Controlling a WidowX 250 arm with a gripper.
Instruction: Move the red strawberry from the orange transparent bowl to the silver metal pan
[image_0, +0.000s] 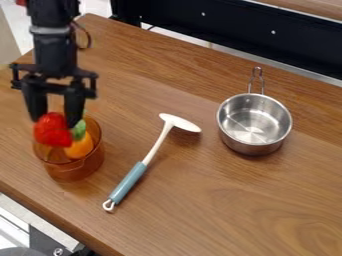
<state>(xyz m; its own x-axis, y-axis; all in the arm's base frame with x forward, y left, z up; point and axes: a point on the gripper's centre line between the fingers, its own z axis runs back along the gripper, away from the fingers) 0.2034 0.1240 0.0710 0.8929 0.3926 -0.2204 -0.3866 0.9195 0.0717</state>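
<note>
The gripper (55, 119) hung at the amber container (75, 171), its jaws clamped on a red toy (51, 131) at the container's mouth, seemingly from opposite sides for steadiness. Walls confined the orange toy (80, 146); the pan (253, 143) stood flat-based on the desk (220, 200).

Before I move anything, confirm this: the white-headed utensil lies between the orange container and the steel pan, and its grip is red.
The grip is blue, not red, as the camera view shows. The utensil does lie between the orange container and the steel pan.
</note>
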